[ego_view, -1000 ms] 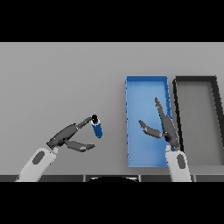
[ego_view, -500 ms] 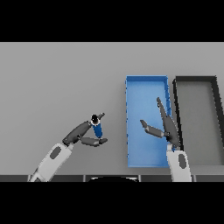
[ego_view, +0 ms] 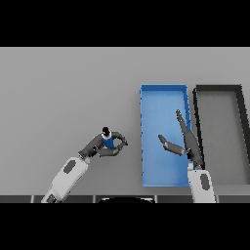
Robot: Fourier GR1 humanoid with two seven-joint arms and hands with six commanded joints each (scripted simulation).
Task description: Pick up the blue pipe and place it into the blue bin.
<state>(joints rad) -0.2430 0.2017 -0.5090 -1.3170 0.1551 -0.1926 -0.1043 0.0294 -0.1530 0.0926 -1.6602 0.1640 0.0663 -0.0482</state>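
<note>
The blue pipe is a short blue cylinder with a dark cap, standing left of the blue bin. My left hand has its fingers and thumb curled round the pipe, hiding part of it. The blue bin is a long open tray right of centre. My right hand hangs over the bin's right side, fingers straight and thumb spread, holding nothing.
A dark grey bin of the same shape lies right beside the blue one, just off its right wall. Grey table spreads to the left and behind.
My left hand moved right toward the pipe and its fingers closed round it. The right hand stayed in place over the blue bin.
</note>
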